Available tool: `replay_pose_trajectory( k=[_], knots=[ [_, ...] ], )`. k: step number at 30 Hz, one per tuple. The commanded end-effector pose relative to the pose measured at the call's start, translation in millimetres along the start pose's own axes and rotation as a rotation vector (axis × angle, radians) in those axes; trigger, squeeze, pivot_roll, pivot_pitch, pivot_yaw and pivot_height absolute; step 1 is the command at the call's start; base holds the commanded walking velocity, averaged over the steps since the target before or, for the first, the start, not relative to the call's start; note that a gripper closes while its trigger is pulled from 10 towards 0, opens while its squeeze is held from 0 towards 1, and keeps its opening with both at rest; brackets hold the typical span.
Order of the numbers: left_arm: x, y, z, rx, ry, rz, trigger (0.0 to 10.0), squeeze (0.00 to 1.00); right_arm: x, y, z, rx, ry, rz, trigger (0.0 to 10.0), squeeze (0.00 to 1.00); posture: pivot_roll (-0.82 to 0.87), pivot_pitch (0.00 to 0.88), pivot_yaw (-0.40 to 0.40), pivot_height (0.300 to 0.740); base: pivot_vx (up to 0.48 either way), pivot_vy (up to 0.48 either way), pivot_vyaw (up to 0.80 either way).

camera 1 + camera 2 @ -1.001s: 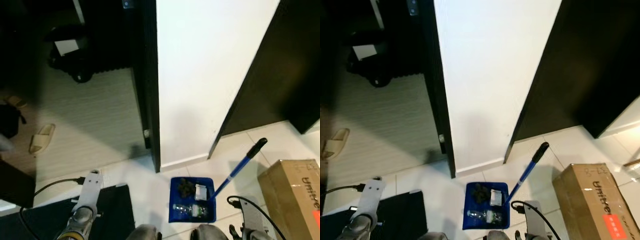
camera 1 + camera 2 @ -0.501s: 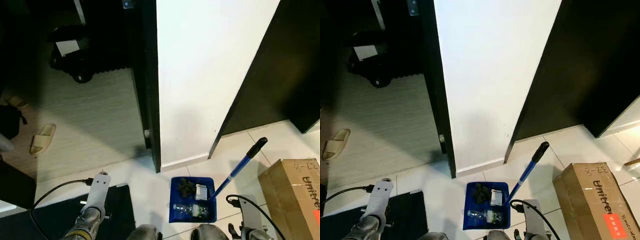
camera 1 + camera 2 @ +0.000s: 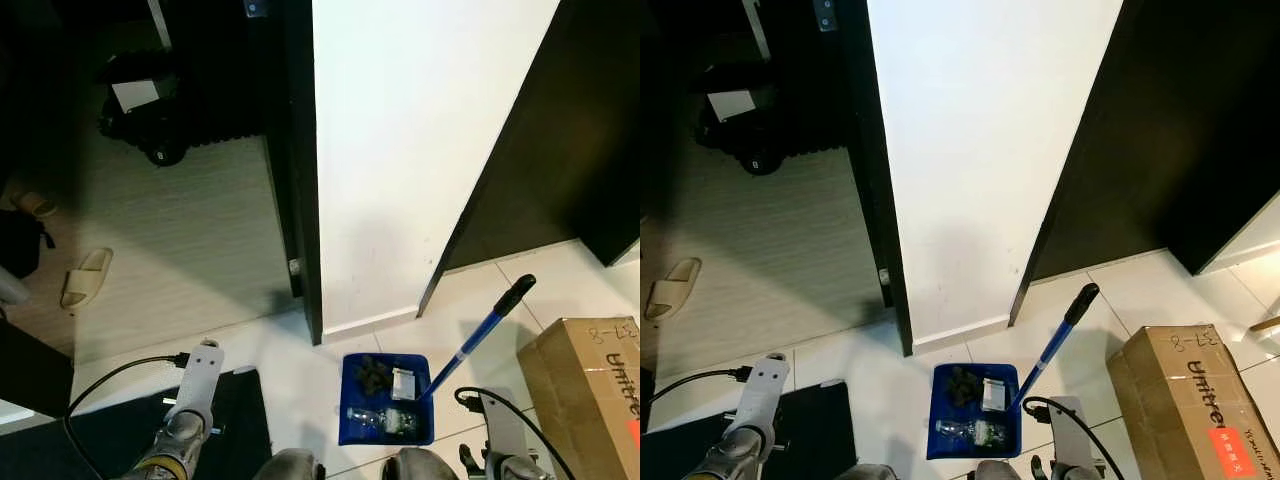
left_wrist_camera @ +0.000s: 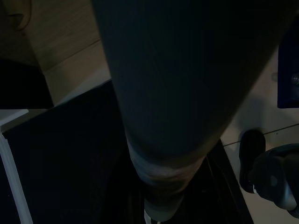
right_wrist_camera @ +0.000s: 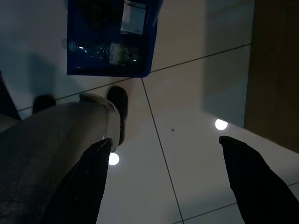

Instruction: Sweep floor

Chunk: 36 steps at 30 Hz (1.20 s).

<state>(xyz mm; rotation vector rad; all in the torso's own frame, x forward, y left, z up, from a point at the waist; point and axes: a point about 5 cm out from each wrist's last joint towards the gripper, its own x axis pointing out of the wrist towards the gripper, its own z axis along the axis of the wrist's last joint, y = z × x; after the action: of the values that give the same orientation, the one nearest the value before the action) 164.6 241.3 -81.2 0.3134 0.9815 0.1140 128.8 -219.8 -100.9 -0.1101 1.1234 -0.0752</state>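
Dustpan (image 3: 386,398) loaded with rubbish, unmoved; left arm (image 3: 190,400) shifted slightly inward, sweeping apparently finished. Right gripper (image 5: 170,182) fingers spread, empty; left gripper state: cannot tell.

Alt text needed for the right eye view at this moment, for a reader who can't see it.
A blue dustpan holding a clear plastic bottle, dark debris and a small carton sits on white floor tiles below a white wall. Its blue handle slants up toward a cardboard box on the right.

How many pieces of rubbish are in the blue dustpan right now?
3 that I can make out in the dustpan: a dark clump at the wall end, a small white packet beside it, and a clear plastic bottle nearest the robot. Smaller bits may be hidden.
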Motion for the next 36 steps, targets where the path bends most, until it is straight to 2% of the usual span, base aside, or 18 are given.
replay_pose_trajectory(
  k=[1, 18, 24, 28, 29, 32, 33, 34, 35, 36],
  knots=[
    [0.3, 0.9, 1, 0.014, 0.003, 0.014, 10.0, 0.0, 0.1, -2.4, 2, 0.014, -0.008, -0.012, 10.0, 0.0, 0.03, 0.0, 0.01, 0.74, 0.0, 0.0, 0.0],
    [-0.9, 0.7, -5, -0.014, 0.015, 0.011, 10.0, 0.0, -0.2, 2.1, -1, -0.007, -0.005, -0.005, 10.0, 0.0, 0.05, 0.0, -0.008, 0.74, 0.0, 0.0, 0.0],
    [-1.7, 1.5, -9, -0.027, 0.03, 0.017, 10.0, 0.0, -0.6, -3.5, 2, -0.005, -0.027, 0.002, 10.0, 0.0, 0.05, 0.0, -0.017, 0.74, 0.0, 0.0, 0.0],
    [-1.9, 1.3, -10, -0.017, 0.035, 0.016, 10.0, 0.0, -0.8, -13.4, 15, 0.025, -0.109, -0.069, 10.0, 0.0, 0.06, 0.0, -0.028, 0.74, 0.0, 0.0, 0.0],
    [-2.0, 1.8, -11, -0.029, 0.035, 0.023, 10.0, 0.0, -1.0, -13.1, 19, 0.109, -0.142, -0.04, 0.0, 0.0, 0.07, 0.0, -0.033, 0.74, 0.0, 0.0, 0.0],
    [-2.1, 4.3, -11, -0.049, 0.035, 0.036, 10.0, 0.0, -0.6, -4.8, 19, 0.061, -0.153, -0.004, 0.0, 0.0, 0.06, 0.0, -0.014, 0.74, 0.0, 0.0, 0.0],
    [-1.9, 4.2, -11, -0.034, 0.036, 0.027, 10.0, 0.0, -0.1, -1.1, 19, 0.054, -0.149, -0.01, 0.5, 0.0, 0.05, 0.0, 0.001, 0.74, 0.0, 0.0, 0.0],
    [-1.9, 4.2, -11, -0.034, 0.036, 0.027, 10.0, 0.0, -0.1, -1.1, 19, 0.054, -0.149, -0.01, 0.5, 0.0, 0.05, 0.0, 0.001, 0.74, 0.0, 0.0, 0.0],
    [-1.8, 3.0, -10, -0.009, 0.036, 0.015, 10.0, 0.0, 0.3, 2.0, 20, 0.064, -0.144, -0.005, 10.0, 0.0, 0.06, 0.0, -0.012, 0.74, 0.0, 0.0, 0.0],
    [-1.5, 2.3, -9, 0.007, 0.034, 0.011, 10.0, 0.0, 0.5, 3.0, 21, 0.082, -0.149, -0.008, 10.0, 0.0, 0.07, 0.0, -0.031, 0.74, 0.0, 0.0, 0.0]
  ],
)
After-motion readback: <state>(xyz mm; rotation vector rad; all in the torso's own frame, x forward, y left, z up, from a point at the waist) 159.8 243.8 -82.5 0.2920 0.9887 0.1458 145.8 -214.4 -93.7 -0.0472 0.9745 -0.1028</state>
